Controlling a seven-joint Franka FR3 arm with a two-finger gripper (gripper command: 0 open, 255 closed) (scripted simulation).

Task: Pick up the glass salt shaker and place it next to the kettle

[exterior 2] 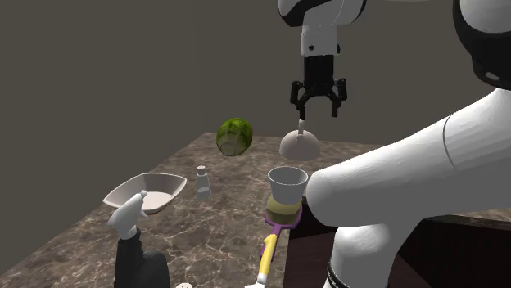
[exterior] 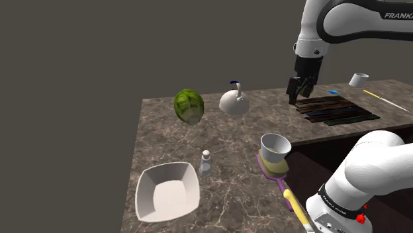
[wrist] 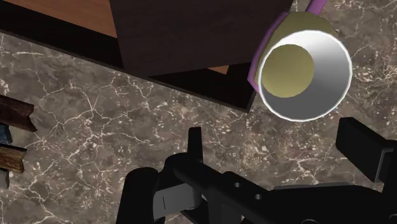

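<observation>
The small clear salt shaker (exterior: 205,161) with a pale cap stands upright on the marbled brown counter (exterior: 218,136), between a white bowl and a white cup; it also shows in the second exterior view (exterior 2: 202,182). The round white kettle (exterior: 234,101) (exterior 2: 300,144) sits farther back. My black gripper (exterior: 299,89) (exterior 2: 318,102) hangs open and empty high over the counter, right of the kettle in the shoulder view and far from the shaker. In the wrist view my gripper (wrist: 280,153) has its fingers spread above bare marble.
A green cabbage (exterior: 188,106) lies beside the kettle. A white bowl (exterior: 167,192) sits near the front. A white cup (exterior: 275,147) (wrist: 304,73) rests on a purple-and-yellow brush (exterior: 286,188). Dark slats (exterior: 337,109) lie off to one side of the gripper. A white-and-black object (exterior 2: 131,229) stands at the counter's near edge.
</observation>
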